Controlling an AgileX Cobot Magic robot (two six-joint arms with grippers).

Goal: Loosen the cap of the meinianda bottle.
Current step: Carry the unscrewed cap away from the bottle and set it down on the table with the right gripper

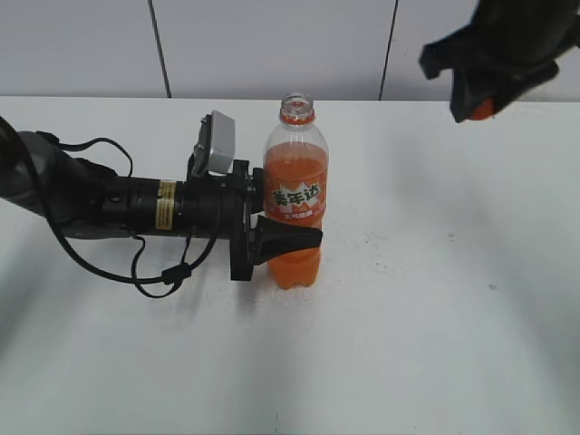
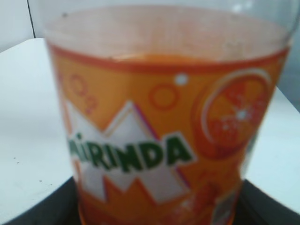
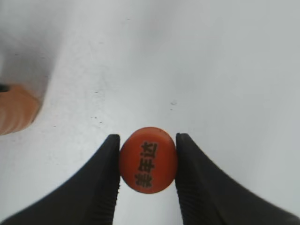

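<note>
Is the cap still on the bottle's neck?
No: the meinianda bottle stands with an open mouth, and the cap sits between the right gripper fingers, off the bottle.

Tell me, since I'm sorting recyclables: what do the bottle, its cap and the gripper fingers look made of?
The meinianda bottle: clear, glossy plastic, liquid visible through it. The cap: opaque orange plastic, smooth, printed top. The right gripper fingers: matte black, ribbed, probably rubber or plastic. The left gripper looks similarly black.

1 meinianda bottle point(image 1: 294, 204), 1 cap point(image 3: 148, 159), 2 grippers: left gripper point(image 1: 272, 240), right gripper point(image 3: 147, 161).
</note>
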